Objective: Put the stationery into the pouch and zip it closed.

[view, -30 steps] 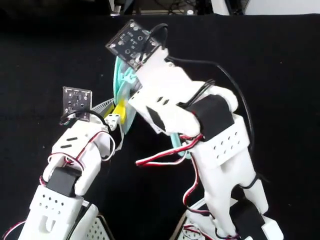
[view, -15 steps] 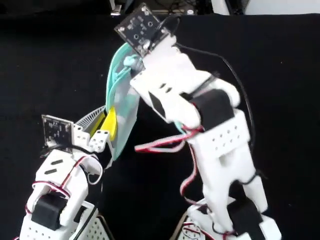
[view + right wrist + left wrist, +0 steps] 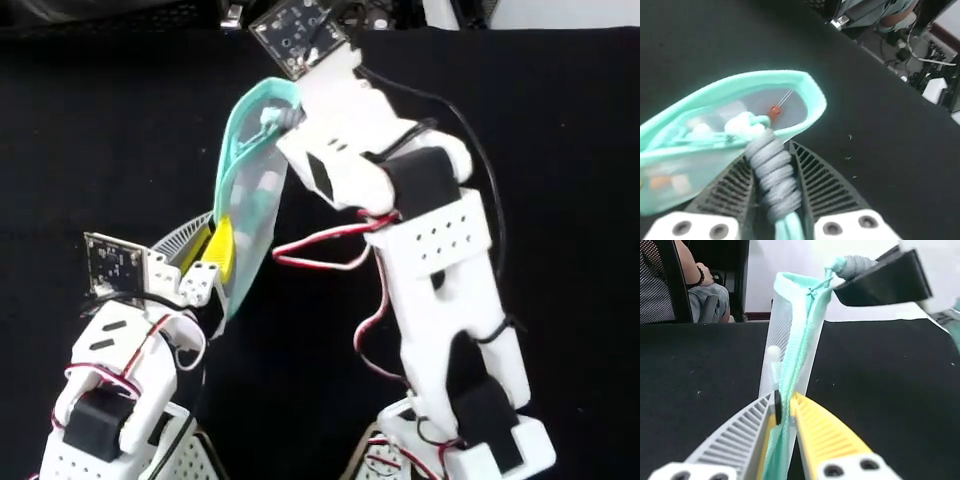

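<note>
The mint-green mesh pouch (image 3: 248, 190) hangs stretched between both arms above the black table (image 3: 560, 150). My right gripper (image 3: 282, 118) is shut on the grey zipper pull cord (image 3: 771, 170) at the pouch's upper end. My left gripper (image 3: 212, 262), with one grey and one yellow finger (image 3: 825, 432), is shut on the pouch's lower end (image 3: 782, 440). Through the translucent pouch wall (image 3: 700, 150) small stationery pieces show, among them a red-headed pin (image 3: 775, 110) and a white ball-like piece (image 3: 773, 352).
Red and white cables (image 3: 330, 250) loop off the right arm over the table's middle. A seated person (image 3: 695, 285) and a mesh chair are beyond the table's far edge. Cables and boxes (image 3: 920, 75) lie on the floor past the table.
The right arm has pulled the zipper cord and the pouch's top farther toward the back of the table. The left arm drew back toward the front edge, and the pouch stretched longer.
</note>
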Robot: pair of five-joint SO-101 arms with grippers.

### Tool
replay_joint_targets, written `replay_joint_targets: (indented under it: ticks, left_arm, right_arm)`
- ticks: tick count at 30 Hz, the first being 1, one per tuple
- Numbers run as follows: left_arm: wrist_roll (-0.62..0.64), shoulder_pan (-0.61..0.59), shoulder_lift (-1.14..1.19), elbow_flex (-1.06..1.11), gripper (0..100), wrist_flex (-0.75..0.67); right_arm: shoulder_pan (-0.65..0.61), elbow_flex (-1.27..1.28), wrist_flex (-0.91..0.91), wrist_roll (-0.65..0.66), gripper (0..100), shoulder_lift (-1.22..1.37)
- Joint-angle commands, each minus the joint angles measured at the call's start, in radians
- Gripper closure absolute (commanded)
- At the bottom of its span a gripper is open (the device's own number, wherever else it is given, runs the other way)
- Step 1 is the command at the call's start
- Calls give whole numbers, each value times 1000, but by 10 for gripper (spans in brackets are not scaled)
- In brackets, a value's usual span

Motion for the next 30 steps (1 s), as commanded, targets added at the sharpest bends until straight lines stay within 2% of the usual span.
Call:
replay_joint_targets:
  ticks: [1, 5, 19, 21, 23, 30]
  left_arm:
    - [-2, -7, -6, -12, 880, 12]
    - [0, -10, -6, -18, 779, 12]
    - [-2, -8, 2, -90, 802, 5]
    - [0, -8, 2, -82, 844, 12]
    - [-9, -8, 2, -70, 966, 6]
    - [-40, -8, -6, -50, 970, 23]
  right_arm:
    - [-57, -8, 38, -5, 986, -67]
    - [-106, -8, 69, -9, 986, -104]
    - [-176, -8, 166, -11, 986, -120]
    - [-172, -15, 164, -6, 986, -120]
    - [-157, -15, 143, -6, 986, -120]
    - [-86, 5, 12, -5, 986, -105]
